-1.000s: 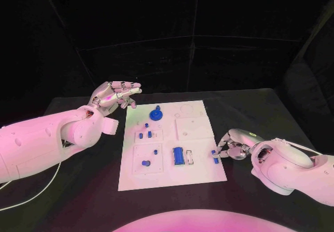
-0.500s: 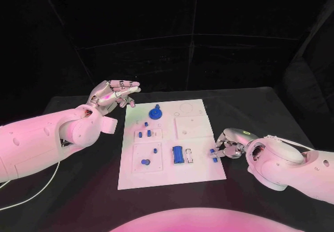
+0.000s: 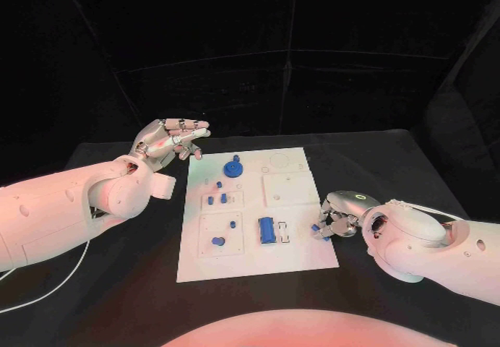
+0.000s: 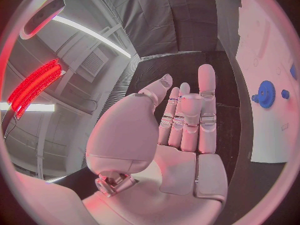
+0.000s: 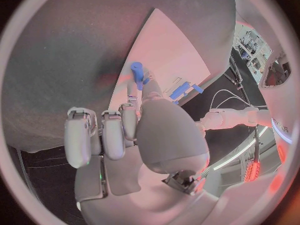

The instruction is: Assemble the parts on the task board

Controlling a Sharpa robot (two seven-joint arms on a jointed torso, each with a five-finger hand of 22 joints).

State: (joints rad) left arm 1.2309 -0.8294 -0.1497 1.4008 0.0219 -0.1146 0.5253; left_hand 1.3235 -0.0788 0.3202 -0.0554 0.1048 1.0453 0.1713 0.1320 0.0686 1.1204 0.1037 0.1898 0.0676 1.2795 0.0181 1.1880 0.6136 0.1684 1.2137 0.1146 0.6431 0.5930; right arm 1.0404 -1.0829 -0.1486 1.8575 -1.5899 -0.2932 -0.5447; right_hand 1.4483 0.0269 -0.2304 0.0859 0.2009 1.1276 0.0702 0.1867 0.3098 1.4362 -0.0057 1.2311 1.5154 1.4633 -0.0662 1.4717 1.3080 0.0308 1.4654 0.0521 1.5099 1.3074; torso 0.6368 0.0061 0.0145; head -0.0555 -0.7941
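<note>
light: pink-red glow tinting the arms and the task board (image 3: 261, 217) | surroundings: lying dim and near black | sources: a white strip lamp (image 4: 94, 35) and a red lamp (image 4: 34, 82) shining in the left wrist view | distortion: fisheye bending straight edges in both wrist views, rims blurring

On the black table (image 3: 125, 282), at its middle: the flat white rectangular task board (image 3: 297, 260). On the board's far end, left of centre: a round blue gear-shaped part (image 3: 233, 170). Nearer, along the left side: several small blue peg parts (image 3: 216, 199). At the near middle: an oblong blue block part (image 3: 266, 230). At the right edge: a small blue cylindrical part (image 3: 320, 231), at the silver right hand (image 3: 339, 217). Beyond the far left corner, raised above the table: the silver left hand (image 3: 167, 141).
</note>
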